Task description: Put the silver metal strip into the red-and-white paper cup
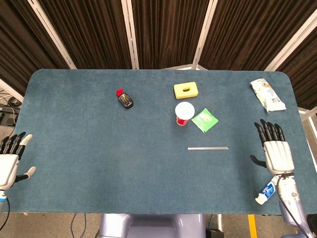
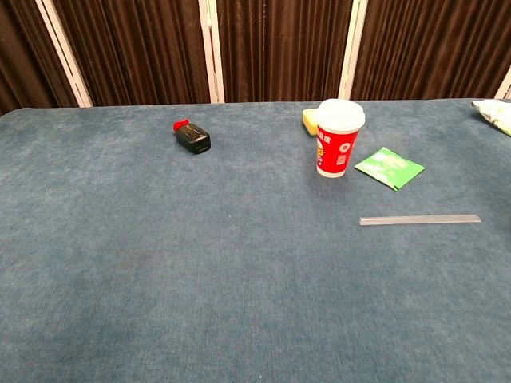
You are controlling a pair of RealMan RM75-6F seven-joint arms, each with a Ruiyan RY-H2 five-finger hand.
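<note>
The silver metal strip (image 1: 208,148) lies flat on the blue table cover (image 1: 99,158), with its long side going left to right. It is in front of the red-and-white paper cup (image 1: 184,114), a little to the right of it, and the two do not touch. The cup stands upright with a white lid on top. Just beside the cup on the right lies a green sachet (image 1: 205,120), and behind the cup is a yellow block (image 1: 186,89), perhaps a sponge; the view is too small to be sure. Further left lies a small black bottle with a red cap (image 1: 124,99) on its side. A white snack packet (image 1: 267,94) lies near the far right corner.

The right hand (image 1: 275,148) is held above the right edge of the table, palm down, fingers straight and spread apart, holding nothing. It is well apart from the strip. Just below it, near the wrist, lies a small blue-and-white tube (image 1: 266,191). The left hand (image 1: 11,156) is at the left edge, also with fingers stretched out and apart, and it has nothing in it. The chest view shows neither hand.
</note>
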